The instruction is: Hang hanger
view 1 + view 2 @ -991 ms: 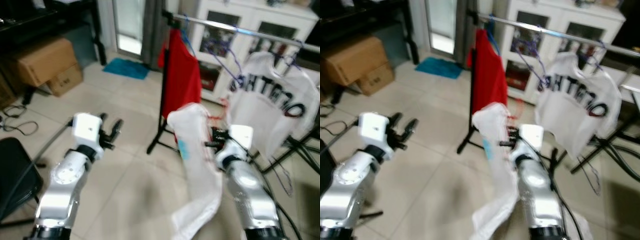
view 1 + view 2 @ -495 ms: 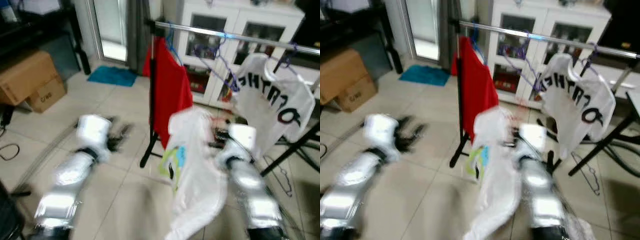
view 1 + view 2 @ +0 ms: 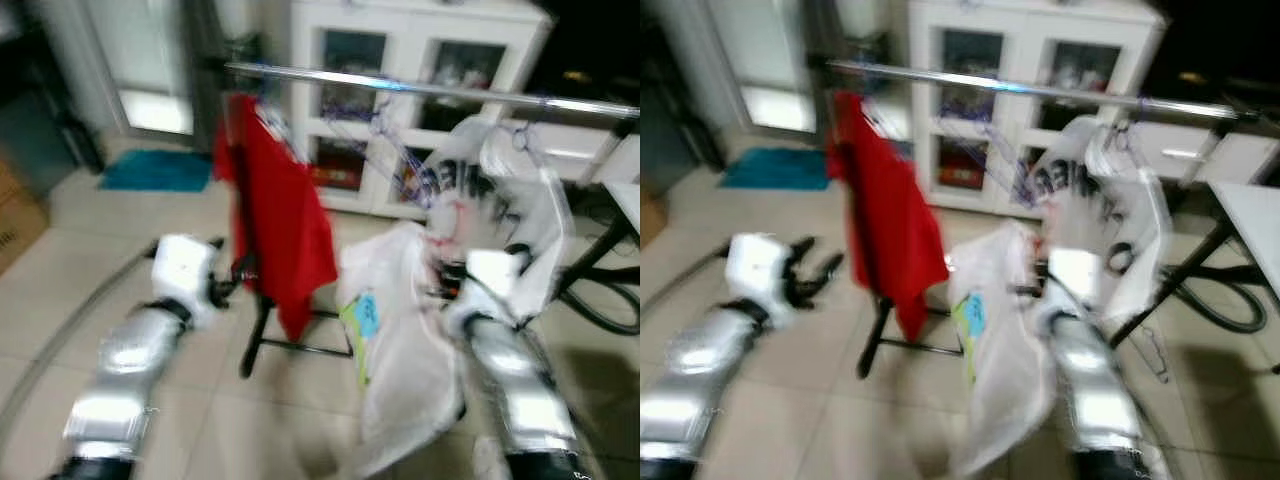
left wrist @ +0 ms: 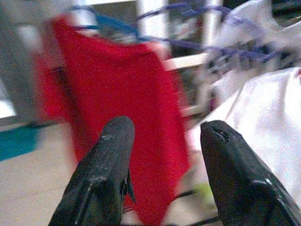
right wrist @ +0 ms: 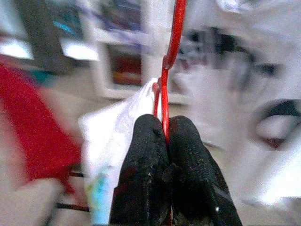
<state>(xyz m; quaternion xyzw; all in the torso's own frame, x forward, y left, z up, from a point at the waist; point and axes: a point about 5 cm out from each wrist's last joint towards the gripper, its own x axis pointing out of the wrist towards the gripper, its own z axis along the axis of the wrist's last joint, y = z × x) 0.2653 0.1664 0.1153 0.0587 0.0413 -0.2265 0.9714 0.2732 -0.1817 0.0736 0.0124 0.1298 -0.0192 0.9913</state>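
Approaching the rail [image 3: 420, 88]: keep the red hanger [image 5: 170, 56] hook upright and aim for the gap between the red shirt [image 3: 280, 225] and the lettered shirt [image 3: 510, 200]. Right end effector [image 5: 164, 141] is pinching the hanger neck, white shirt [image 3: 400, 340] draping below, forearm raised. Left end effector [image 4: 162, 146] is hovering apart, empty, by the red shirt.

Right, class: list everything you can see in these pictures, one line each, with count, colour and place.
Clothes rail: one, silver, across the room ahead.
Red shirt: one, hanging at the rail's left end.
Lettered shirt: one, white with dark letters, hanging further right.
White shirt: one, on the red hanger, carried in front of the rail.
Red hanger: one, its neck pinched in the right gripper.
Cabinet: one, white, glass-doored, behind the rail.
Mat: one, teal, on the floor at left.
Left gripper: black fingers apart, facing the red shirt.
Right gripper: black, shut on the hanger.
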